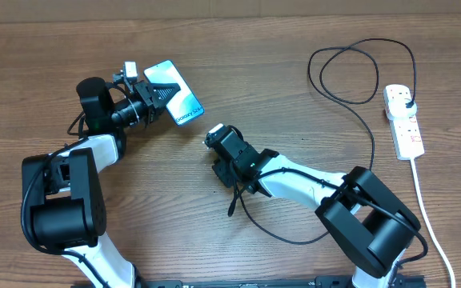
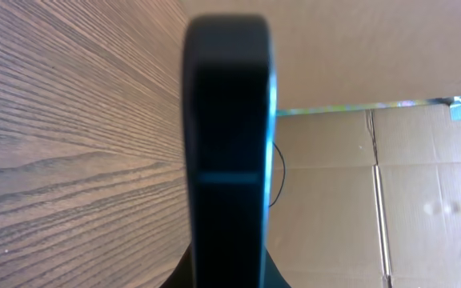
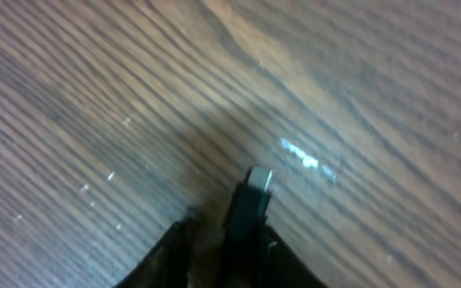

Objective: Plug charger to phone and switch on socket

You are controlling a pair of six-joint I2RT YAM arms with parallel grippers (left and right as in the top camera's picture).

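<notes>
My left gripper (image 1: 155, 96) is shut on the phone (image 1: 178, 98), holding it off the table at the back left with its light-blue screen showing. In the left wrist view the phone (image 2: 229, 136) is seen edge-on as a dark slab between the jaws (image 2: 229, 276). My right gripper (image 1: 222, 170) is at mid table, closing on the charger's connector (image 3: 248, 210), whose metal tip points at the wood. The thin black charger cable (image 1: 372, 144) loops to a black plug (image 1: 406, 101) seated in the white socket strip (image 1: 406, 132) at the far right.
The socket's thick white cord (image 1: 424, 204) runs down the right edge towards the front. Slack charger cable (image 1: 282, 238) lies in front of the right arm, and a loop lies at the back right. Cardboard boxes (image 2: 422, 184) stand beyond the table.
</notes>
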